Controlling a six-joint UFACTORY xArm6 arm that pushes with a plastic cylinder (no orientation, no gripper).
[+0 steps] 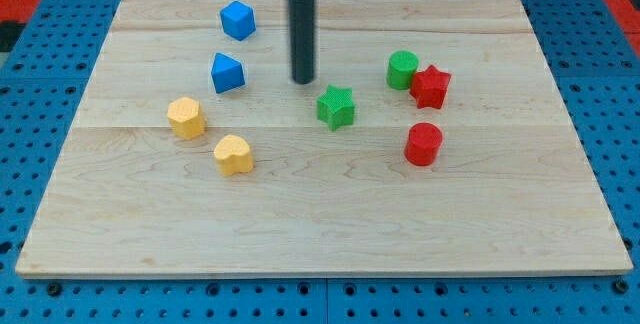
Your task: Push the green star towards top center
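Pale matt wooden board (320, 214), smooth matt green star (336, 106), blue pegboard (40, 54)

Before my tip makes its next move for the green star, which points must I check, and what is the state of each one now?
1. Green star in plain view, near board centre: ok.
2. My tip on the star's far side from top centre, ready to push: not ok; it stands toward the view's top-left of the star, apart from it.
3. Way from star to top centre free of blocks: ok.
4. Green cylinder and red star off that way, to the view's right: ok.
5. Blue blocks off that way, to the view's left: ok.
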